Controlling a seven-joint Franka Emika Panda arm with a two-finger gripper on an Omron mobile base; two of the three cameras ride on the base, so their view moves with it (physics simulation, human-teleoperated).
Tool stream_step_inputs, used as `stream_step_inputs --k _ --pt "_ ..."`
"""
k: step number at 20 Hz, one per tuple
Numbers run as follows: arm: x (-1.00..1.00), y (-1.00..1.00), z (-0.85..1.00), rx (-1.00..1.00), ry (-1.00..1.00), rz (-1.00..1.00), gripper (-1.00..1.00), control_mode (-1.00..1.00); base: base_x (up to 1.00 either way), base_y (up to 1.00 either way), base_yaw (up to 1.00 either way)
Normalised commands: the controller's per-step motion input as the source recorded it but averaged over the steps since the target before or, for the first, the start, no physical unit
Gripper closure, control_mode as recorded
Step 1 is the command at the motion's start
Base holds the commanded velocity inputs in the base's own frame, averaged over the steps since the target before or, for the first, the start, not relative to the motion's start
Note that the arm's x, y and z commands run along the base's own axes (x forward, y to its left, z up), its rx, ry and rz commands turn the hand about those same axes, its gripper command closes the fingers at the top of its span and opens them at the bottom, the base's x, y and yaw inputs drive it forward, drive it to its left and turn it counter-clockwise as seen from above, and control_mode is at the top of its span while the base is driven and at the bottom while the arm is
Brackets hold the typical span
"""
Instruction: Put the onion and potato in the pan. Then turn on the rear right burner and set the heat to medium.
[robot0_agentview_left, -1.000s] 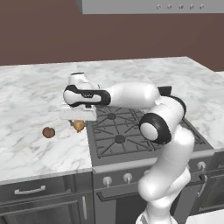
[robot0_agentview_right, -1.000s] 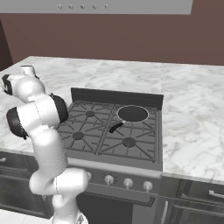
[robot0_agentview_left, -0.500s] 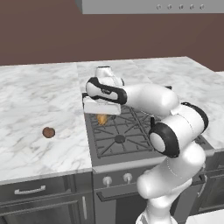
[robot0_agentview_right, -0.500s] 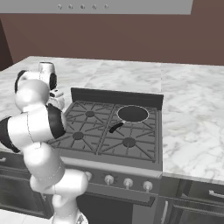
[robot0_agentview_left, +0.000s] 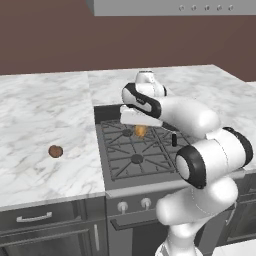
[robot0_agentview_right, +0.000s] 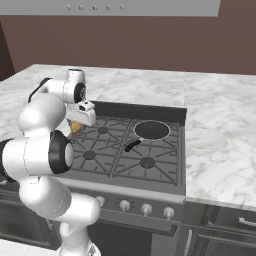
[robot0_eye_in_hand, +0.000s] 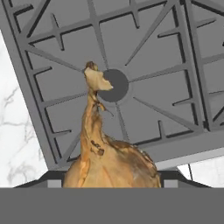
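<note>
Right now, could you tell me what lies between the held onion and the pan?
In the right base view, bare stove grate separates the onion from the pan.

The marble counter (robot0_agentview_left: 45, 115) bears the potato (robot0_agentview_left: 55, 151) (left of the stove (robot0_agentview_left: 120, 160)); the pan (robot0_agentview_right: 152, 130) sits on a burner.

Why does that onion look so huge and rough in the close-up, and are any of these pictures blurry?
Hand view: the onion sits right at the lens, its skin coarse and smeared. Left base view: it is small, flatly lit. Right base view: soft, the pan shows no glare.
</note>
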Motion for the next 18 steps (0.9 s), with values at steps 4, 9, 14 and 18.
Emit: stream_step_inputs --k 4,9,14,18 --pt "0.18 -0.97 0.07 0.0 0.0 0.0 1.0 -1.0 0.0 0.0 0.0" --pt "0.25 -0.93 0.07 0.0 0.0 0.0 1.0 -1.0 0.0 0.0 0.0" --pt "0.38 -0.84 0.03 0.0 0.0 0.0 1.0 -1.0 0.0 0.0 0.0" --pt "0.56 -0.66 0.0 0.0 0.0 0.0 1.0 -1.0 0.0 0.0 0.0"
